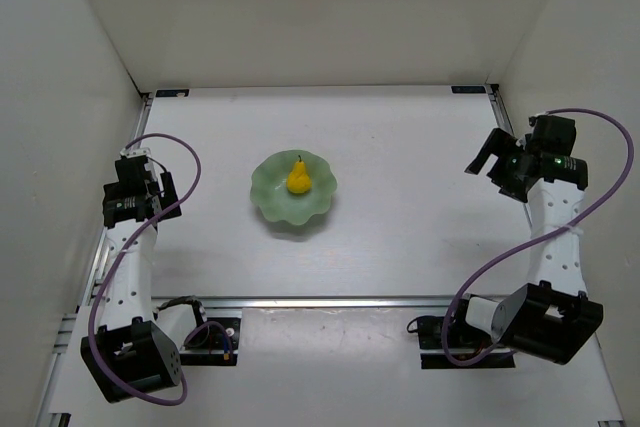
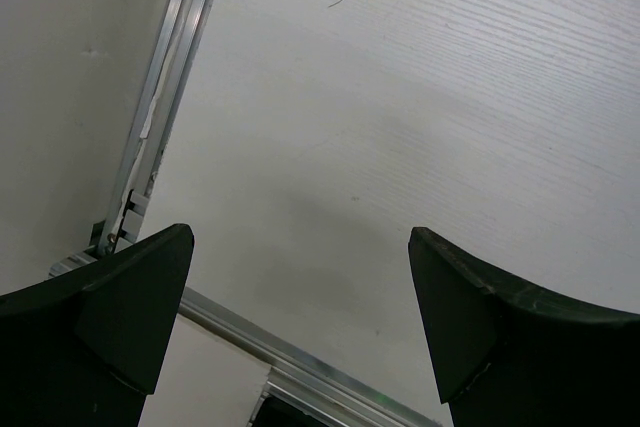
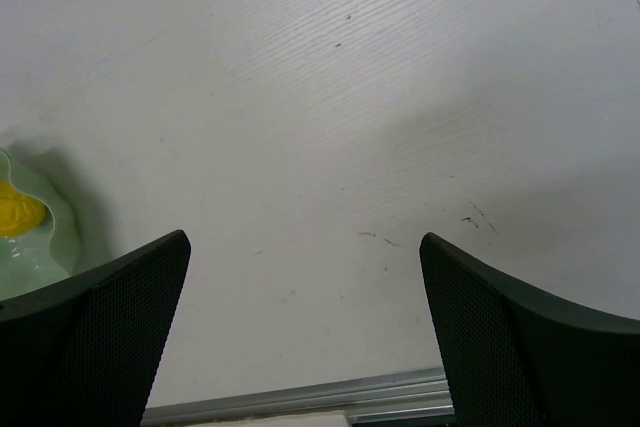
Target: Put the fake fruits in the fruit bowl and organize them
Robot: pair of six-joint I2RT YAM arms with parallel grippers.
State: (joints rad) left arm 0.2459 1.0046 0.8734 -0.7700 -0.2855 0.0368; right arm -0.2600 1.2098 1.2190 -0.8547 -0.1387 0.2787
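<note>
One yellow pear (image 1: pixel 297 178) rests inside the green bowl (image 1: pixel 290 219), well apart from the left gripper (image 2: pixel 300 247) and right gripper (image 3: pixel 305 247), both spread wide and empty.

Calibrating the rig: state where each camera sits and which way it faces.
Top external: overhead, near edge, looking down at the table; left arm, right arm show.
Left wrist: on its arm, facing table and edge rail; left fingers, apart.
Right wrist: on its arm, facing table; right fingers, apart.
Shared: top and right wrist both see the fruit bowl holding the pear.
</note>
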